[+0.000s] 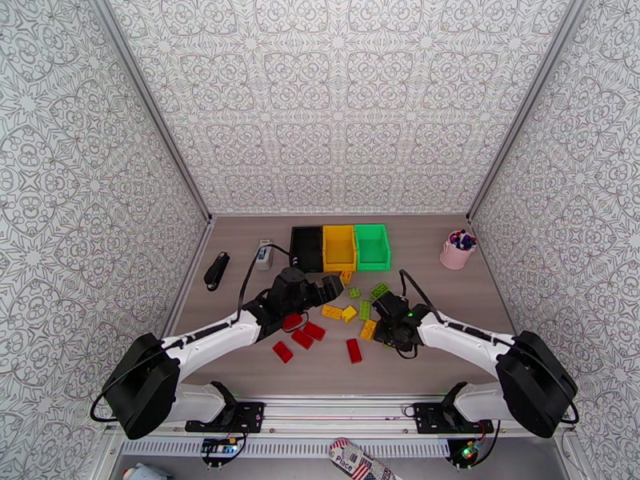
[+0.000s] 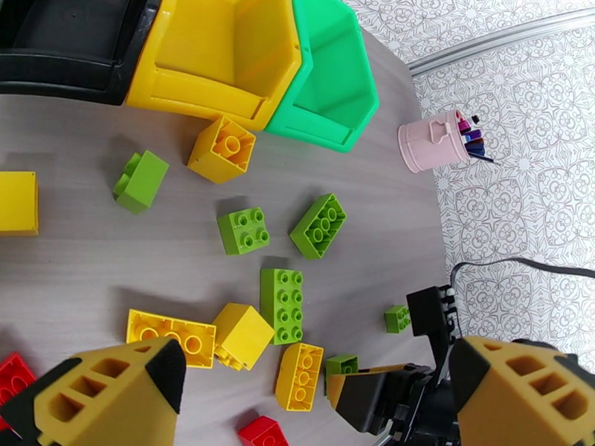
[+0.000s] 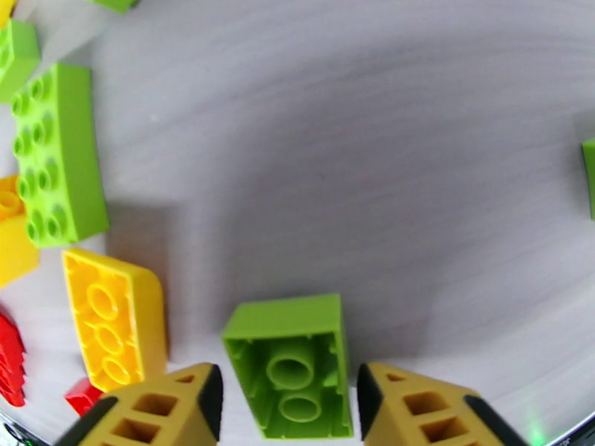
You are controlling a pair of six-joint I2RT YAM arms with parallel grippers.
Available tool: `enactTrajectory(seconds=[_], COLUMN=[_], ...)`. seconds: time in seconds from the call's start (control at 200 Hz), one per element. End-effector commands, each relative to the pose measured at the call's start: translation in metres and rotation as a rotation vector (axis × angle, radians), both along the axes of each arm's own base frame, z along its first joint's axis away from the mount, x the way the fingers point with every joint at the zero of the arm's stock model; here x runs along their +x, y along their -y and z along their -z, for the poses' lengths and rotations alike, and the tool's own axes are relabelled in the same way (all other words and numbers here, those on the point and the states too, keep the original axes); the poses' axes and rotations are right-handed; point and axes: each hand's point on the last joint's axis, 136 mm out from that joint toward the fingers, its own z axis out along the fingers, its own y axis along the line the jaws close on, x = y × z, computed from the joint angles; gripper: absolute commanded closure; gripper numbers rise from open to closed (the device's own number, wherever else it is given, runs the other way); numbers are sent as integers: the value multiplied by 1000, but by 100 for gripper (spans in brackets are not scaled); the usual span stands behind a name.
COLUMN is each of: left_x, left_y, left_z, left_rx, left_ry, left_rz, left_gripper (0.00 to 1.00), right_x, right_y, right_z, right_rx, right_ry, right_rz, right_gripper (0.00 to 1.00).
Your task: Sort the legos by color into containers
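Right wrist view: a green brick is seen hollow side up on the table, between the spread jaws of the right gripper, not yet pinched. It is judged light, rigid and smooth-walled, best taken across its long flat sides. The green bin stands well beyond, at the far side. The left gripper is spread and empty.

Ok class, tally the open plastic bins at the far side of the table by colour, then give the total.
Black bin: 1
Yellow bin: 1
Green bin: 1
Total: 3
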Motion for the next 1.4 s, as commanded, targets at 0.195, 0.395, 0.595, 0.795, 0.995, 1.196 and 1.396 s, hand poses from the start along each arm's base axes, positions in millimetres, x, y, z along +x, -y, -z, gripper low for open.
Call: enactTrajectory(seconds=[0.195, 0.395, 0.595, 0.795, 0.995, 1.196, 1.396], left_x=[0, 13, 48, 95, 123, 118, 104], left_y=[-3, 4, 15, 12, 7, 1, -8], left_z=[-3, -21, -64, -86, -64, -63, -67], left_rx=[-35, -29, 32, 66, -41, -88, -61], left_ry=[-12, 4, 90, 142, 86, 86, 101], left_rz=[-18, 4, 58, 86, 112, 102, 76], left_gripper=[1, 1, 1, 1, 1, 1, 1], right_x=[-2, 7, 41, 94, 172, 242, 286], right_y=[8, 4, -4, -8, -15, -27, -25], right_z=[8, -15, -76, -116, -147, -153, -142], right_rx=[-166, -172, -141, -80, -20, -49, -53], right_ry=[-117, -76, 118, 178, 290, 286, 258], right_rz=[-3, -14, -90, -123, -132, -142, -106], right_gripper=[78, 84, 80, 82, 71, 69, 63])
